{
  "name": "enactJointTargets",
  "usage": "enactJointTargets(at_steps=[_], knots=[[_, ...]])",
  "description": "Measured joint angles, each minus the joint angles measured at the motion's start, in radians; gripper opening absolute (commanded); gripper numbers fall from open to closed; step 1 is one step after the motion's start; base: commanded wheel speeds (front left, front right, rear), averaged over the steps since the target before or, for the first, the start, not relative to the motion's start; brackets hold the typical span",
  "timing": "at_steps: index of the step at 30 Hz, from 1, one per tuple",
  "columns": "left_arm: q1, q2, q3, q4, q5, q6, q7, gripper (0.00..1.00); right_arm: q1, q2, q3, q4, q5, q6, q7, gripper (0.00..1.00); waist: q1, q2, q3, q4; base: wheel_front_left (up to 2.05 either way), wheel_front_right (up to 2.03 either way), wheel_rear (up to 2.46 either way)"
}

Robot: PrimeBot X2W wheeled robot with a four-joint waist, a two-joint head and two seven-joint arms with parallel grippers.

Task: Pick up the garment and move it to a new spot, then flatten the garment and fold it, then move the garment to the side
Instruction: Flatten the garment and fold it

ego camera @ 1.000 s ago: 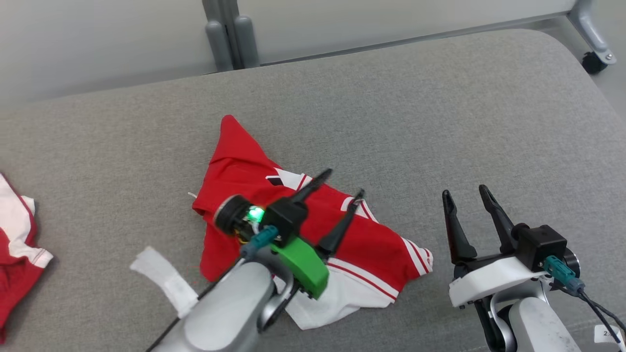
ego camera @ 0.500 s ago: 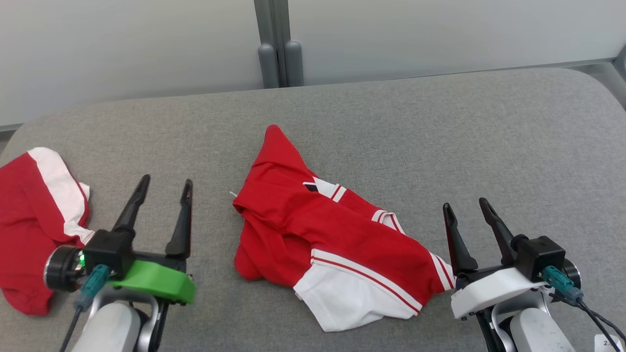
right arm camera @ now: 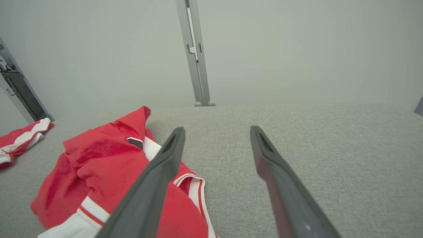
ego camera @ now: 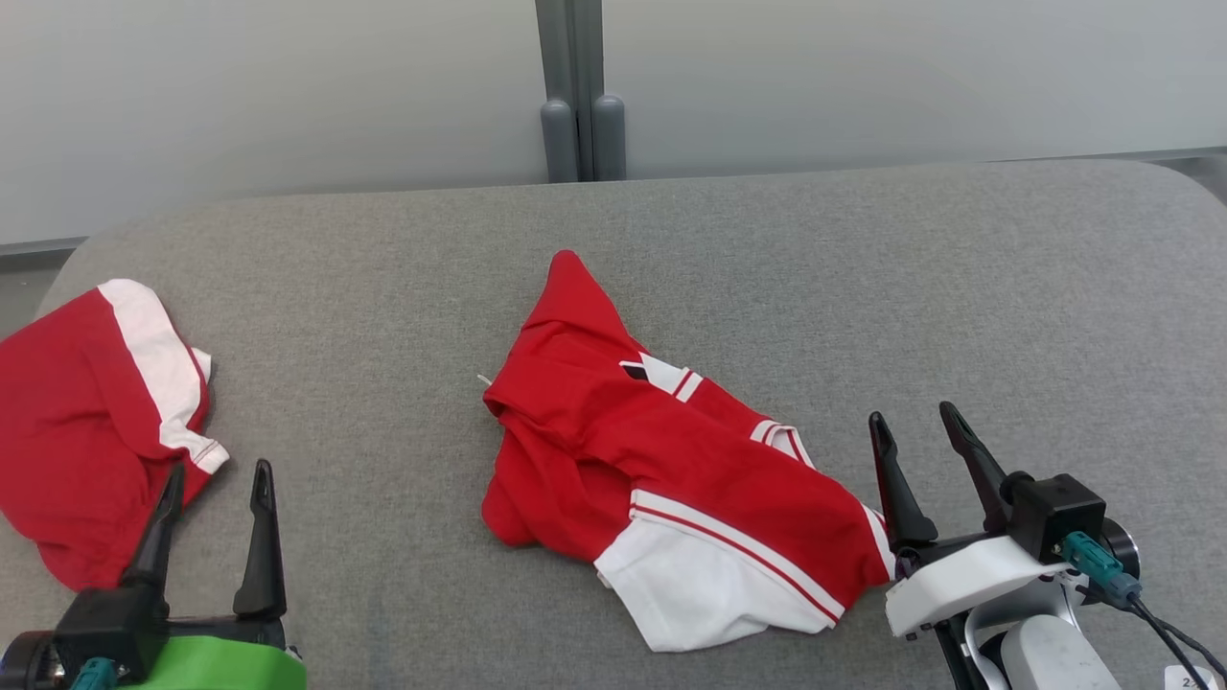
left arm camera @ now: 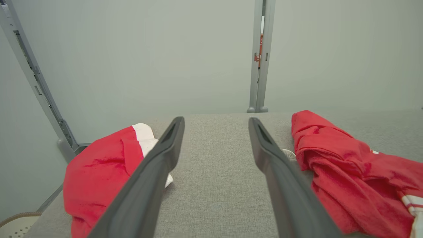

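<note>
A crumpled red and white garment [ego camera: 661,479] lies near the middle of the grey padded bench [ego camera: 863,287], a little toward the front edge, with its white hem facing that edge. The right gripper [ego camera: 911,417] hangs near the front edge, just beside the garment's right end, its fingers spread wide and holding nothing. The left gripper [ego camera: 216,474] sits near the front left corner, equally wide apart and empty. Beside it, at the left edge, lies a second red and white garment [ego camera: 86,431], also bunched up.
</note>
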Motion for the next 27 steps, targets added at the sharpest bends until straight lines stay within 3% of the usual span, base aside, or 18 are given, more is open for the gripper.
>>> enactJointTargets(at_steps=[6, 15, 27], knots=[[0.027, -0.061, 0.057, 0.013, 0.034, -0.039, 0.000, 1.00, 0.000, 0.000, -0.001, 0.004, -0.002, 0.000, 0.000, 1.00, 0.0000, 0.0000, 0.008, 0.005, 0.00, 0.00, 0.00], [0.005, -0.106, 0.095, 0.026, 0.083, -0.085, 0.000, 1.00, -0.059, 0.000, 0.037, 0.046, -0.052, 0.000, 0.000, 1.00, 0.0000, 0.0000, 0.014, 0.017, 0.00, 0.00, 0.00], [-0.033, -0.156, 0.094, 0.044, 0.114, -0.116, 0.000, 1.00, -0.296, -0.030, 0.080, 0.285, -0.115, 0.000, 0.071, 1.00, 0.0000, 0.0000, 0.039, 0.072, 0.00, 0.00, 0.00]])
